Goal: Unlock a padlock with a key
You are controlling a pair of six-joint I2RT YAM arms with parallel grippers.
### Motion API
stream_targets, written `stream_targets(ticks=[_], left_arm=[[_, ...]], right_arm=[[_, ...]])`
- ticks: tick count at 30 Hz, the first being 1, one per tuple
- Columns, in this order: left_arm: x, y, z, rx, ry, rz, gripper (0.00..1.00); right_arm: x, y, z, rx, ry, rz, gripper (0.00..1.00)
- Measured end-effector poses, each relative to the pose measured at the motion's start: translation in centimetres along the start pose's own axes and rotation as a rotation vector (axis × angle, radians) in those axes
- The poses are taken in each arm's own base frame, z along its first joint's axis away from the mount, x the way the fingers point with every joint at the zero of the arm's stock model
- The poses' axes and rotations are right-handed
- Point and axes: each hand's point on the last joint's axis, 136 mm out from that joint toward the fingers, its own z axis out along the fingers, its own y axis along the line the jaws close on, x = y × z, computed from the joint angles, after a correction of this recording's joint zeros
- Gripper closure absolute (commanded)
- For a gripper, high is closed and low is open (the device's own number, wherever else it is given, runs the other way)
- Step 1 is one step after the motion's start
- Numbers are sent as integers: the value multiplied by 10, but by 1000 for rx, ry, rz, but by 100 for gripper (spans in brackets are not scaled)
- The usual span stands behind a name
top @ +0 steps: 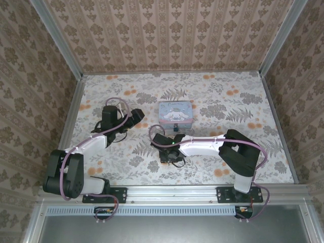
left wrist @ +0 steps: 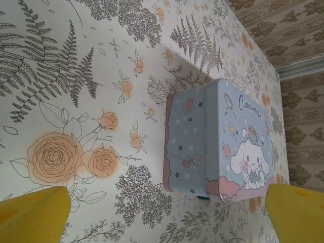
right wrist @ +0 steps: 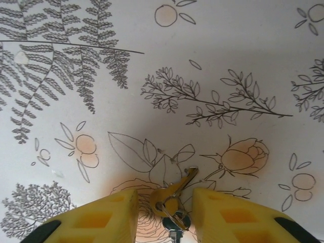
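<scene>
The thin brownish-gold key (right wrist: 177, 186) lies on the printed floor, on a ring with a second, dark-headed key (right wrist: 176, 225). My right gripper (right wrist: 165, 196) is open, one yellow finger (right wrist: 104, 217) on each side of the key and neither touching it. From above, the right gripper (top: 171, 151) is low, just in front of the tin. My left gripper (left wrist: 167, 202) is open wide and empty, facing the tin from the left (top: 132, 117). A small dark bit (left wrist: 202, 197) pokes out under the tin's near edge; it is the padlock.
The pale blue cartoon-printed tin (top: 175, 112) stands shut at mid-table, to the right of the left gripper and behind the right one. Metal rails and patterned walls (top: 167, 35) close in the floor on three sides.
</scene>
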Motion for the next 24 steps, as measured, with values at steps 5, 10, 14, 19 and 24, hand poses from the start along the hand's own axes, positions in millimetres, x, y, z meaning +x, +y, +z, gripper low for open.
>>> stream_targets(ticks=[5, 10, 14, 19, 24], left_arm=[[1, 1, 0, -1, 1, -3, 0], [2, 2, 0, -2, 2, -4, 0], [2, 2, 0, -2, 3, -5, 0], [2, 2, 0, -3, 2, -5, 0], [2, 3, 0, -5, 5, -6, 0]], right_arm=[[1, 0, 1, 45, -5, -22, 68], [1, -2, 2, 85, -16, -41, 75], [1, -3, 2, 91, -24, -43, 85], [0, -3, -1, 66, -40, -34, 100], [-8, 3, 1, -17, -63, -15, 100]])
